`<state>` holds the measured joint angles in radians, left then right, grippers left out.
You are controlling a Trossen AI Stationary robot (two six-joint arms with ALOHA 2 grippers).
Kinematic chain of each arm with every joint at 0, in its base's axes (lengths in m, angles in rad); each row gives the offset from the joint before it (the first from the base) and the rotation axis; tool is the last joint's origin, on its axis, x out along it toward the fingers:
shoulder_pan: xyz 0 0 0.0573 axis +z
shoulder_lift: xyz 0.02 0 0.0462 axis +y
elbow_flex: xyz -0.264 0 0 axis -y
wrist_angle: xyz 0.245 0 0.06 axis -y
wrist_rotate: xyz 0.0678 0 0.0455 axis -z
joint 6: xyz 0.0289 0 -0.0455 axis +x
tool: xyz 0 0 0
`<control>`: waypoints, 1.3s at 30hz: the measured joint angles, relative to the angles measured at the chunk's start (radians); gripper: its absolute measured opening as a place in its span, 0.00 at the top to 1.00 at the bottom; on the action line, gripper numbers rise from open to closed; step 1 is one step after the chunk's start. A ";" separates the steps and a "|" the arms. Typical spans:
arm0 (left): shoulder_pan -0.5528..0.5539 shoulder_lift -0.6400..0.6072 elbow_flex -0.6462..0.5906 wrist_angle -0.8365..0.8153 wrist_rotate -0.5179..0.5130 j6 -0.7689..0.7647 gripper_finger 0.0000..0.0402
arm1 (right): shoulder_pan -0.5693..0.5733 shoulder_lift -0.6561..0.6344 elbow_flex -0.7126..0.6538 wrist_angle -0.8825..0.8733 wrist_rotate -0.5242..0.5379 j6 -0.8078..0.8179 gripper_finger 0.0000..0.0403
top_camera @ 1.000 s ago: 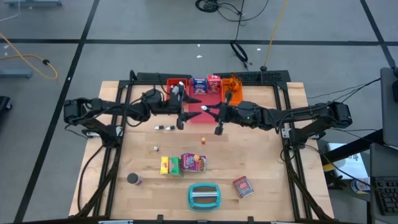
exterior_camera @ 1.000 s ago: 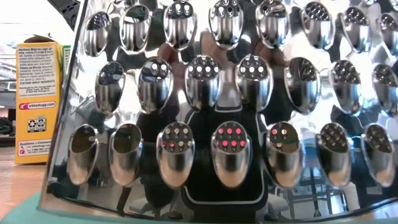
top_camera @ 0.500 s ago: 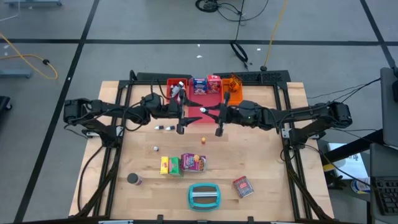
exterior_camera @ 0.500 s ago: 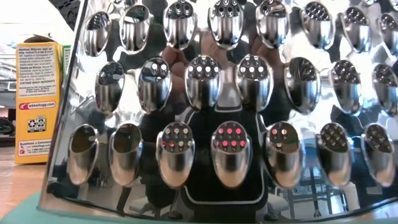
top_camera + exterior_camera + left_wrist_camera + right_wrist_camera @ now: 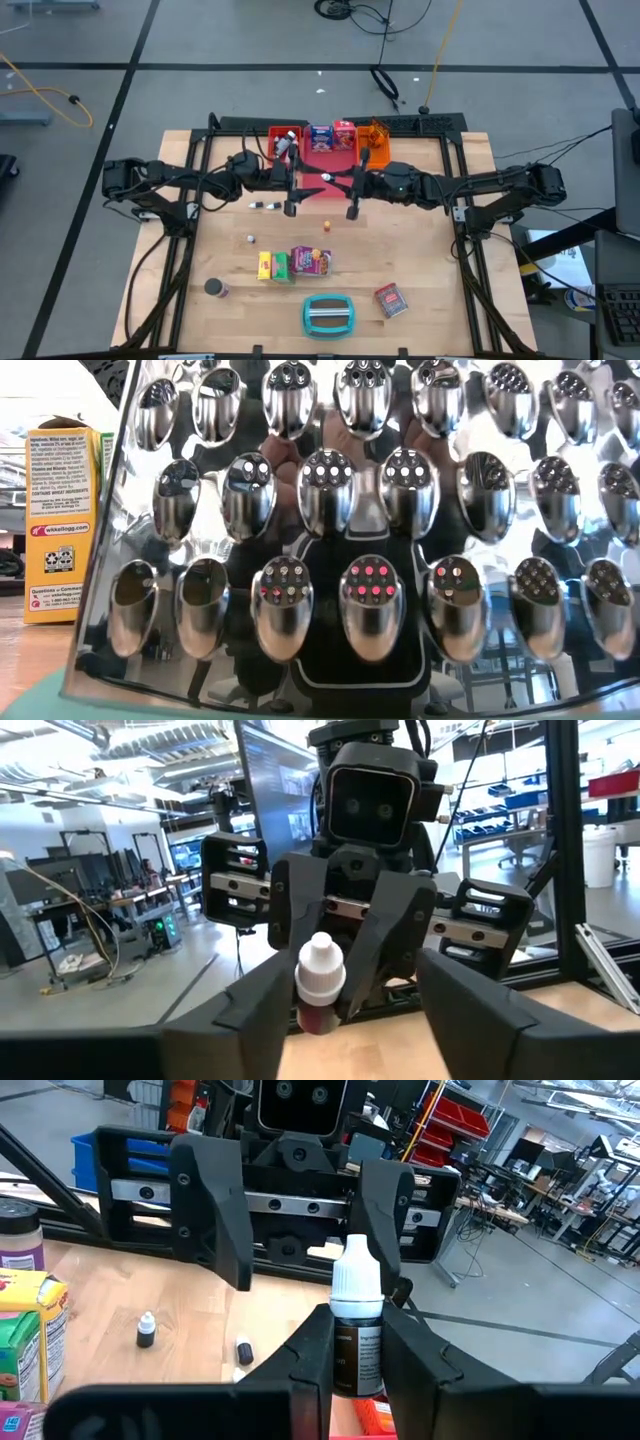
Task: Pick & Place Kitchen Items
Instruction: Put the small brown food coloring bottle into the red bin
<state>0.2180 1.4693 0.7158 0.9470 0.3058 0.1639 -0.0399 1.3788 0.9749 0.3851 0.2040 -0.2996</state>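
Right hand (image 5: 350, 1355) clenched on small white-capped dropper bottle (image 5: 356, 1320): light, rigid, smooth plastic, likely slippery. Left hand (image 5: 291, 205) released alongside; grasp its body below the cap.

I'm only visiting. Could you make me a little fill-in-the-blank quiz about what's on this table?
1. The right gripper is shut on a small bottle with a ___ cap.
2. The left gripper, facing it, is ___.
3. The box right next to the yellow box is ___.
Missing words: white; open; green.
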 joint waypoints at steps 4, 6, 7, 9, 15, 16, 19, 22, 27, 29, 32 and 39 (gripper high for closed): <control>0.000 0.000 0.000 0.000 0.005 0.001 0.64 | 0.000 0.004 0.000 0.000 -0.004 0.000 0.87; 0.001 0.000 0.000 0.000 0.004 0.008 0.72 | 0.000 0.006 0.000 -0.002 -0.007 0.000 0.87; 0.001 0.000 0.000 0.000 0.004 0.013 0.76 | 0.000 0.006 0.000 -0.002 -0.009 0.000 0.87; 0.001 0.000 0.000 0.001 0.007 0.019 0.82 | 0.000 0.006 0.000 -0.002 -0.035 0.001 0.87; 0.001 0.000 0.000 0.001 0.028 0.022 0.93 | 0.000 0.006 0.000 0.006 -0.045 0.004 0.87; 0.001 0.000 0.000 0.001 0.035 0.022 0.94 | 0.000 0.006 -0.001 0.007 -0.045 0.004 0.87; 0.001 -0.001 0.000 0.001 0.038 0.019 0.94 | 0.000 0.006 -0.001 0.008 -0.048 0.002 0.87; 0.001 -0.001 0.000 0.000 0.039 0.024 0.94 | 0.000 0.006 -0.001 0.008 -0.049 0.001 0.87; 0.001 -0.001 0.000 -0.002 0.046 0.026 0.94 | 0.000 0.006 -0.001 0.008 -0.052 0.000 0.82; 0.001 -0.001 0.000 -0.003 0.051 0.026 0.94 | 0.000 0.006 -0.001 0.008 -0.053 0.000 0.79; 0.000 0.000 0.000 -0.005 0.053 0.019 0.94 | 0.000 0.006 -0.001 0.006 -0.054 0.000 0.75; 0.018 0.000 0.000 -0.009 0.051 0.010 0.94 | 0.000 0.006 -0.001 -0.004 -0.044 0.042 0.69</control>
<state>0.2364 1.4696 0.7158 0.9379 0.3573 0.1741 -0.0399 1.3853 0.9741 0.3810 0.1598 -0.2577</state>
